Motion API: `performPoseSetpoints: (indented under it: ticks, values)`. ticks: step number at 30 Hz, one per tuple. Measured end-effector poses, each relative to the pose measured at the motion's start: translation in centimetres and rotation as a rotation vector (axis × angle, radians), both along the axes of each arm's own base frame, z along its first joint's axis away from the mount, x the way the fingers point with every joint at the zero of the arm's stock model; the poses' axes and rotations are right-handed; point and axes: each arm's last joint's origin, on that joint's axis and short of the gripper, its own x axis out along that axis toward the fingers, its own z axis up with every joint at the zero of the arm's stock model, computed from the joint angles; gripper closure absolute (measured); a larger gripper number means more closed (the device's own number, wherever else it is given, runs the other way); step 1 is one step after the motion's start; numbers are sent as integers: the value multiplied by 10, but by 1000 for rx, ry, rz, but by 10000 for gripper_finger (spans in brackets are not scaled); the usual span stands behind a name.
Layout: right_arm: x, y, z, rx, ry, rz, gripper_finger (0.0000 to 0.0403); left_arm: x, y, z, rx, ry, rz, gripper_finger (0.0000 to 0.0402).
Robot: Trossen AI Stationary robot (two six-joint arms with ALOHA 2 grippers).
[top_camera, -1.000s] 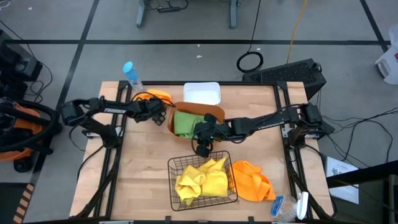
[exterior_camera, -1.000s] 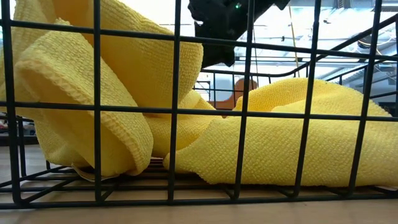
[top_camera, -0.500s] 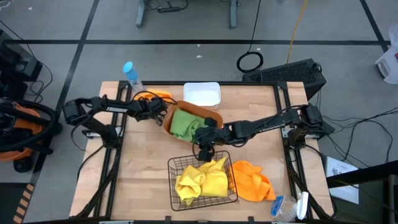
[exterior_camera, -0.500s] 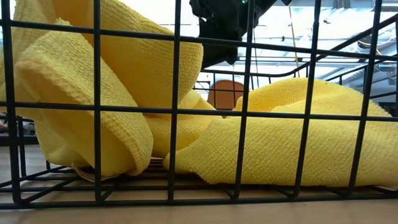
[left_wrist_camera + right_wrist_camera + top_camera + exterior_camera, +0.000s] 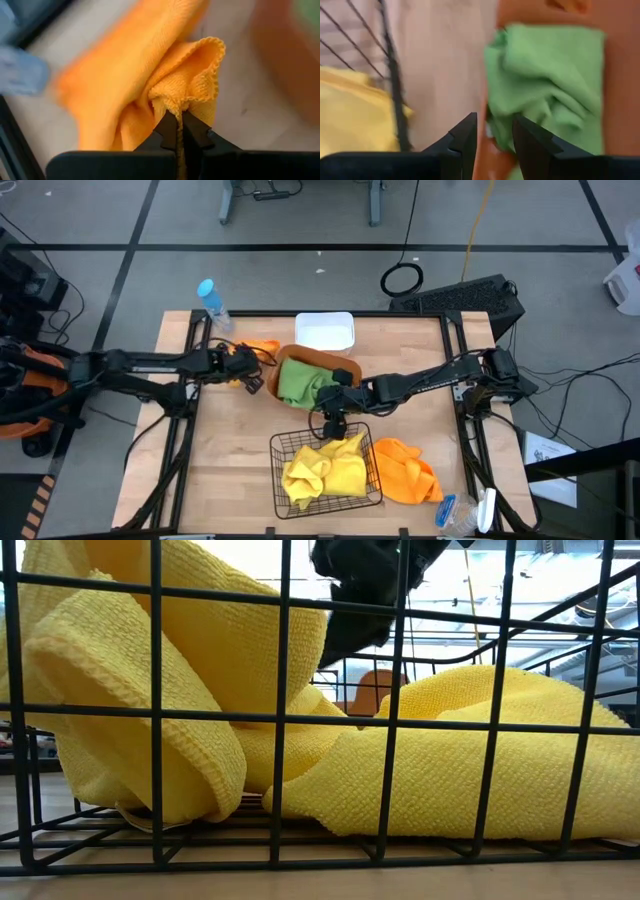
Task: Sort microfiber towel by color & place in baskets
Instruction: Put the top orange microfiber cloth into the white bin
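Orange fuzzy microfiber towel [image 5: 150,95] now pinched by left gripper [image 5: 178,131], arm pulled back; right gripper [image 5: 492,131] still part-open, apparently empty, beside rounded orange-brown tub [image 5: 345,366].

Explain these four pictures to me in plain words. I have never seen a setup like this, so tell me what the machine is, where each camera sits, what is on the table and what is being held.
This is a robot with two dark arms at a wooden table.

One camera looks straight down. One sits at table height, peering through the wire basket at yellow towels. Each wrist carries one more.

On the table: the wire basket, a brown tub holding green towels, a white bin, an orange towel at the right and a blue-capped bottle.

The left gripper is pinched shut on another orange towel beside the tub. The right gripper hangs by the tub with its fingers apart, holding nothing.
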Motion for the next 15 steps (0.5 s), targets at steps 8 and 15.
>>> performPoseSetpoints:
  ticks: [8,15]
  values:
    - [-25,-7,-10,-66,241,-144,289,-14,-20,54,57,-192,-76,398]
    - [-33,-3,-6,-82,277,-159,289,-15,-39,103,118,-353,-236,398]
